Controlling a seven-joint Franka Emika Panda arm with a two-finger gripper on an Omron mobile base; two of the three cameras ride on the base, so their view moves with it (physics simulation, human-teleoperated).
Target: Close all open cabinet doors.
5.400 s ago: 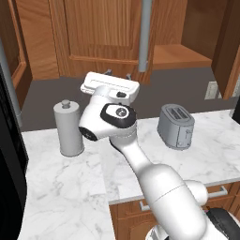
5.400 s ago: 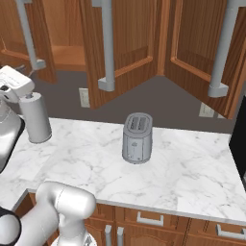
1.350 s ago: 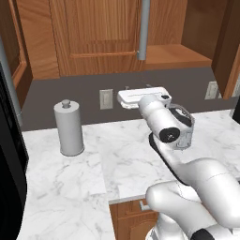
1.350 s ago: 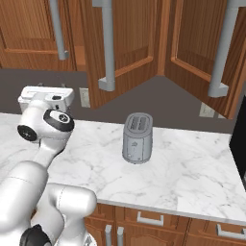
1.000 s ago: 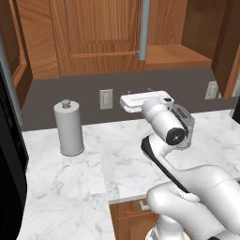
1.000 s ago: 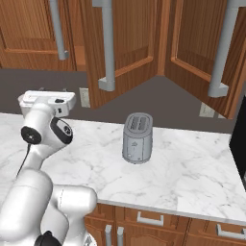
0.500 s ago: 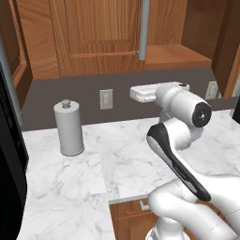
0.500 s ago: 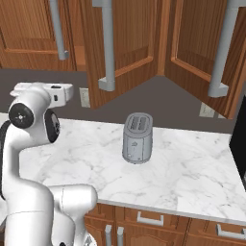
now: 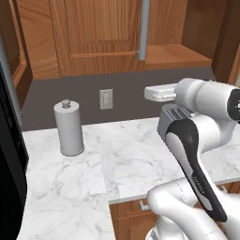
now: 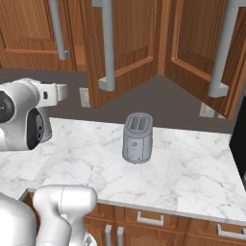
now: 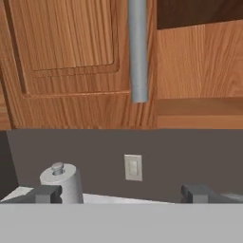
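Tool (image 11: 121, 193) fingers spread, gripping nothing, aimed at wall outlet (image 11: 133, 167). Cabinet doors (image 10: 127, 45) right of outlet stand ajar. Toaster (image 10: 137, 138) on counter (image 10: 192, 168), right of outlet.

Both base views overlook the toaster (image 10: 137, 138); hand view faces the wall switch (image 11: 133, 167).

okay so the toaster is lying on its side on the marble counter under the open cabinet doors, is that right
Not quite. The toaster stands upright on the marble counter, slots facing up, as the right base view shows. The rest holds: the open cabinet doors hang above it.
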